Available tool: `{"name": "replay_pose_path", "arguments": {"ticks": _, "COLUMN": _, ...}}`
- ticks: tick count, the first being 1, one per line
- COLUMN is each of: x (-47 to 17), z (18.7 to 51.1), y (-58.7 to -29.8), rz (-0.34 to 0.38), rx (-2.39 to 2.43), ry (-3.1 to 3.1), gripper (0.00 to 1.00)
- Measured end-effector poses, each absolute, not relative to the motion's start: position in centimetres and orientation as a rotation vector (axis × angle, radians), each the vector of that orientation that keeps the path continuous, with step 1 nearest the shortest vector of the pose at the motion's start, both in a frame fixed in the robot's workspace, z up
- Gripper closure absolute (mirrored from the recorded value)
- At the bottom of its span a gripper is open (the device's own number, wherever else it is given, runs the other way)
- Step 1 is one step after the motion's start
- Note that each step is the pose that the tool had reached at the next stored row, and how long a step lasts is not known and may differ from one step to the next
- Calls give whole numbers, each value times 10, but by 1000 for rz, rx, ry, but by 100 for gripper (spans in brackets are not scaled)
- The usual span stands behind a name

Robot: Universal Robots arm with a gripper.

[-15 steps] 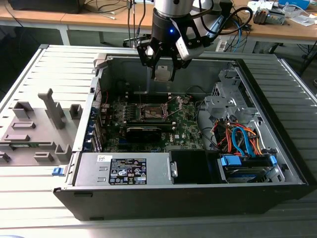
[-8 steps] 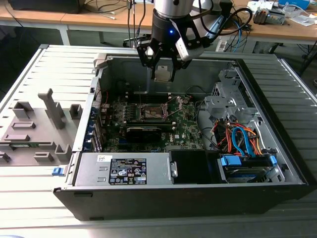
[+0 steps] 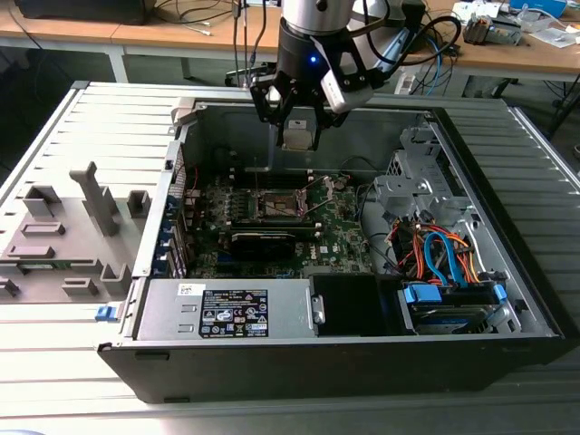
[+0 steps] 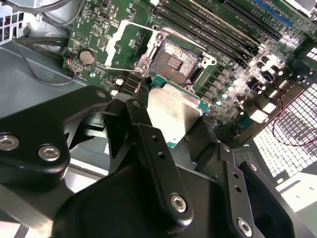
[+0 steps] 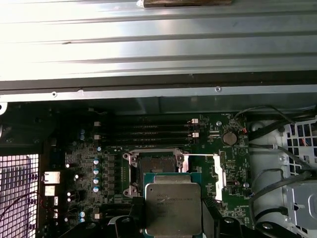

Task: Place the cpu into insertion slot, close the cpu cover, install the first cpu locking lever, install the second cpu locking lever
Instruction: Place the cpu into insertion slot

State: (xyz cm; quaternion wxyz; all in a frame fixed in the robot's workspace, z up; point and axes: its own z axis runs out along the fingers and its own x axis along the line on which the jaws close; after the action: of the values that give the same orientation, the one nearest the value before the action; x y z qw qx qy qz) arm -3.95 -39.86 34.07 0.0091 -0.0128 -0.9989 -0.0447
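**A robotics lab set up for computer assembly**

An opened desktop computer case [image 3: 344,349] lies on a ribbed grey metal worktop [image 3: 54,372], with its green circuit board [image 3: 335,236] and bundled drive cables [image 3: 444,254] exposed. A robot arm [image 3: 313,36] hangs its end effector [image 3: 299,138] over the case. Beside the case sits a grey parts fixture [image 3: 63,240]. Behind stand wooden benches [image 3: 163,36] strewn with wires [image 3: 435,63] and electronics [image 3: 494,27].

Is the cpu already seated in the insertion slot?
No, the cpu is held between the fingers, apart from the empty insertion slot.
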Motion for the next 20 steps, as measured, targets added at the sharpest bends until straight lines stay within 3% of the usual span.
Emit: {"name": "replay_pose_path", "arguments": {"ticks": 20, "x": -39, "z": 336, "y": -399, "rz": -140, "rx": -40, "ry": -3120, "gripper": 45}}
